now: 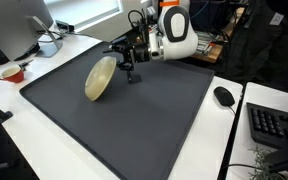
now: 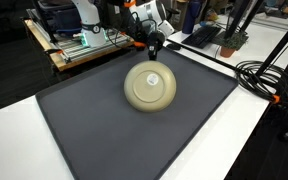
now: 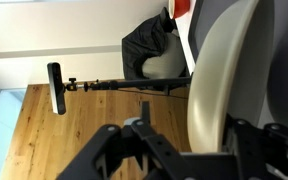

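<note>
In an exterior view, one cream bowl [image 1: 100, 78] stood tilted on its edge over the dark mat [image 1: 134, 130], immediately left of the single gripper [image 1: 130, 72], whose fingers were closing around the bowl's upper rim. In the wrist view the rim ran up between the fingers, which were not yet clamped. Counted left to right: one red cup [image 1: 11, 72], one bowl, one gripper, one mouse [image 1: 224, 96], one keyboard [image 1: 275, 125].
</note>
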{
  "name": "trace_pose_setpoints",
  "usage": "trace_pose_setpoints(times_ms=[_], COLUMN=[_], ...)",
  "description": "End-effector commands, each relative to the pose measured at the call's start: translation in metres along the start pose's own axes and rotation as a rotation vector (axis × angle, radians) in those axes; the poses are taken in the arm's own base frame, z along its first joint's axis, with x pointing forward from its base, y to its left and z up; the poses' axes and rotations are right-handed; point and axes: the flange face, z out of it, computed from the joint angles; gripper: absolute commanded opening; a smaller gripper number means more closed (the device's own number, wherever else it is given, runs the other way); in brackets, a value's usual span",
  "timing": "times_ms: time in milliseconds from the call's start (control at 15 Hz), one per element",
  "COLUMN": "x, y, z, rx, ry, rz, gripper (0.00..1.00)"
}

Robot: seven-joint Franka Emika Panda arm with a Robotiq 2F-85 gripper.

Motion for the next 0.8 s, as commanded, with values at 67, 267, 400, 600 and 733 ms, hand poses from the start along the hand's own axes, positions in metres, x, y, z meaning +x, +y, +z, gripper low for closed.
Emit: trace_pose_setpoints(times_ms=[67,267,400,600,733], x=[0.000,0.001,0.002,0.003,0.003], y=[0.007,0.008,0.010,0.026,0.035], z=[0.010,0.012,0.012,0.009,0.004], rx=[-0.043,-0.063,-0.085,-0.155,-0.211], ry=[0.008,0.022,0.033,0.061,0.070], rz=[0.022,0.038,0.049,0.075,0.070], gripper=[0.22,0.01,0.00,0.02,0.02])
